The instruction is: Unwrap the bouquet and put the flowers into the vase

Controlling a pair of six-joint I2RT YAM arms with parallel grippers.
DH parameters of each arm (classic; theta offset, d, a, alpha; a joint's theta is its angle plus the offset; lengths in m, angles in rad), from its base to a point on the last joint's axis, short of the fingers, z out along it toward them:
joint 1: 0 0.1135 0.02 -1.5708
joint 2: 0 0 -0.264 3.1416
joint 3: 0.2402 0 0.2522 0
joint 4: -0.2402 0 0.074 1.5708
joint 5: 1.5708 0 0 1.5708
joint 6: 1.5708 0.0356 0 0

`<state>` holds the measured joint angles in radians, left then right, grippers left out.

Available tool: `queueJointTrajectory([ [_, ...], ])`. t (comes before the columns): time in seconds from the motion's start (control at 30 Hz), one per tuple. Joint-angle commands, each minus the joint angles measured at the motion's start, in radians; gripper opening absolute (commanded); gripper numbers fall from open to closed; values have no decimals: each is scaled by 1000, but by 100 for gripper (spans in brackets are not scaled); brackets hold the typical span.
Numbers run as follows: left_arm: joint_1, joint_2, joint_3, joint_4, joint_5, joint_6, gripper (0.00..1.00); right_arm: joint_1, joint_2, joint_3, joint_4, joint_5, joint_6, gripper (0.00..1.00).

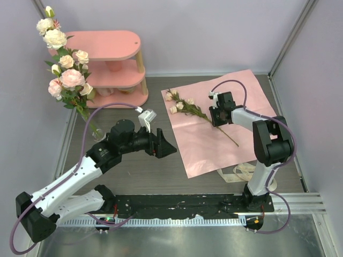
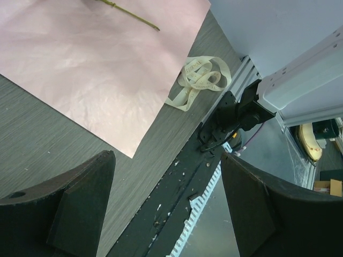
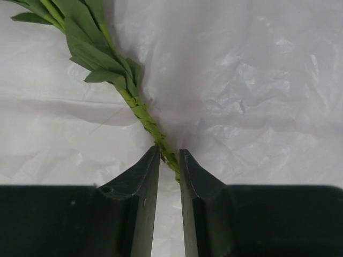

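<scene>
Nearest, black mounting rail point(image 1: 177, 206) along the near edge of grey bench point(image 1: 139, 176). Just beyond, left hand point(image 1: 167, 143) hovering above the bench, fingers spread wide, holding nothing. To the right, loose cream ribbon point(image 1: 238, 172) heaped just beside the near edge of flat pink wrapping paper sheet point(image 1: 214, 150). Farther up the sheet, right hand point(image 3: 170, 155) pinched onto the thin green stem of a sprig of small cream roses point(image 1: 185, 105), lying flat on the paper. Far left, small clear glass vase point(image 1: 95, 130) upright on the bench, holding a tall bunch of cream and pale pink roses point(image 1: 67, 75), much higher than the glass. Beside it, pink rounded tiered shelf point(image 1: 107, 43).
</scene>
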<state>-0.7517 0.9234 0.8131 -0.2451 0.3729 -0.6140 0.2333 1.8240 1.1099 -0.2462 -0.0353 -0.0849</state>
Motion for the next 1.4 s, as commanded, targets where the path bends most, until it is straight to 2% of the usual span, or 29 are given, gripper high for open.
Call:
queueJointTrajectory([
  [0.0, -12, 8, 35, 21, -15, 2, 83, 3, -5, 8, 58, -74, -36, 26],
  [0.3, -54, 41, 70, 17, -38, 2, 83, 14, 43, 22, 56, -78, -87, 24],
  [0.33, -57, 45, 73, 17, -43, 2, 83, 18, 50, 22, 56, -72, -90, 25],
  [0.43, -72, 46, 77, 12, -57, -1, 83, 38, 60, 27, 56, -40, -101, 35],
  [0.5, -84, 49, 78, 7, -68, -3, 83, 49, 64, 31, 55, -34, -107, 35],
  [0.63, -97, 51, 83, 4, -86, -7, 83, 86, 37, 31, 62, 30, -127, 25],
  [0.7, -100, 57, 87, 1, -94, -10, 83, 139, -17, 28, 79, 177, -150, 18],
  [0.83, -104, 69, 109, 6, -107, -13, 83, 221, -147, 37, 99, 331, -207, 8],
  [0.87, -104, 71, 113, 6, -109, -13, 83, 230, -172, 47, 94, 348, -208, 5],
  [1.0, -106, 86, 130, 24, -130, -21, 83, 277, -304, 79, 59, 388, -190, 1],
  [1.13, -106, 78, 126, 64, -172, -56, 83, 301, -449, 30, 70, 295, -67, 1],
  [1.17, -106, 74, 121, 75, -210, -82, 83, 304, -521, 7, 82, 231, -31, 1],
  [1.33, -104, -10, 31, 300, -275, -171, 82, 311, -764, -232, 292, 8, 226, 1],
  [1.37, -104, -15, 18, 364, -290, -196, 78, 316, -843, -296, 373, -79, 258, 1],
])
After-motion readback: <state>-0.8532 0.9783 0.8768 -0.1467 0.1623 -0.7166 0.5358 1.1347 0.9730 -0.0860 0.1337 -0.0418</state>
